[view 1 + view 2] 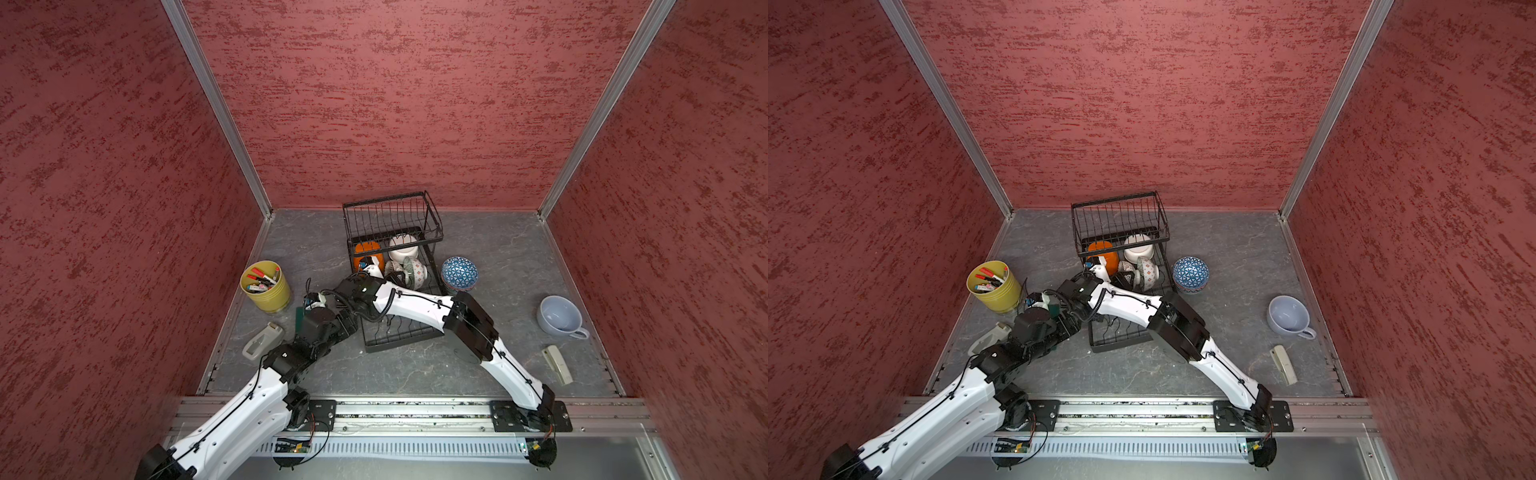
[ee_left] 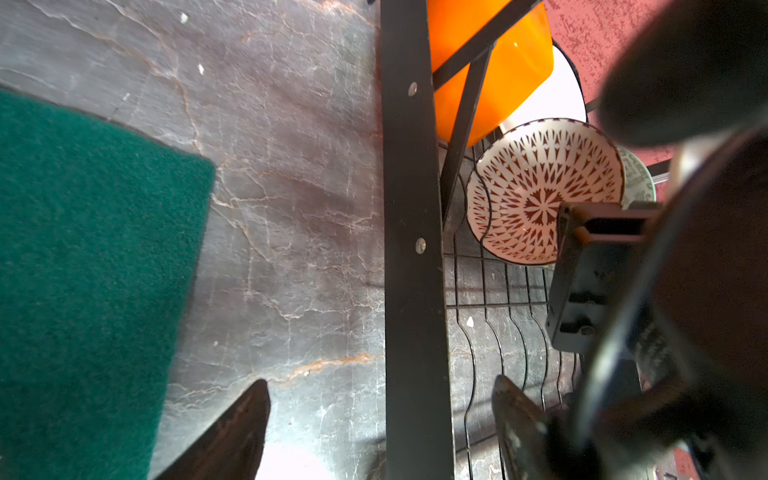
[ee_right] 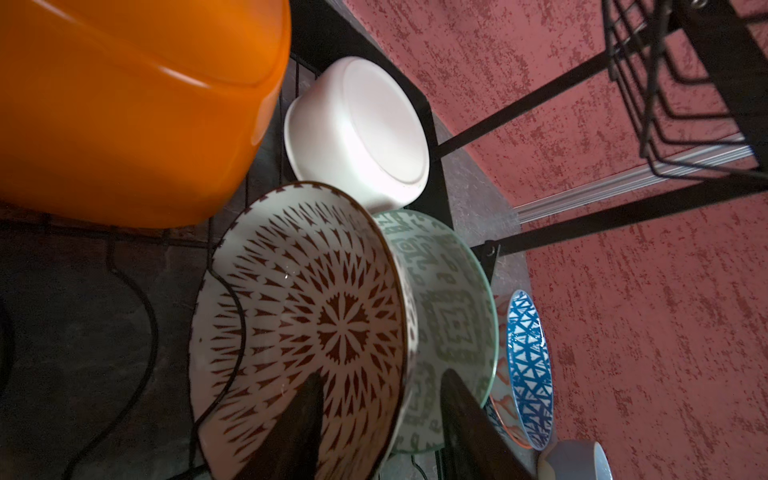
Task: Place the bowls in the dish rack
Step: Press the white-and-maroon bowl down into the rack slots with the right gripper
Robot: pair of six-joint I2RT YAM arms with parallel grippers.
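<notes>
- Right claw (image 3: 380, 374) straddles rim of brown-patterned bowl (image 3: 299, 324), jaws parted, not pinching.
- Left claw (image 2: 380, 380) gapes empty.
- Blue bowl (image 1: 459, 274), three o'clock of dish rack (image 1: 384, 199), looks glazed, brittle, slippery; best pinched at rim.

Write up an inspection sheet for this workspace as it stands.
Surface: grey stone-look tabletop, no spills seen.
Job's things: dish rack holds orange bowl, white bowl, brown-patterned bowl and grey-green patterned bowl on its lower tray; blue patterned bowl sits on the tabletop beside the rack, nested in an orange-patterned bowl.
Clutter: pot of pens, pale blue cup, green scouring pad, white dispenser, beige plastic piece.
Grippers: right gripper open, straddling the brown-patterned bowl's rim; left gripper open, empty, over the rack's side bar.
Cables: black cables clipped along both arms, no snag seen.
Surroundings: red textured walls, aluminium rail in front.
</notes>
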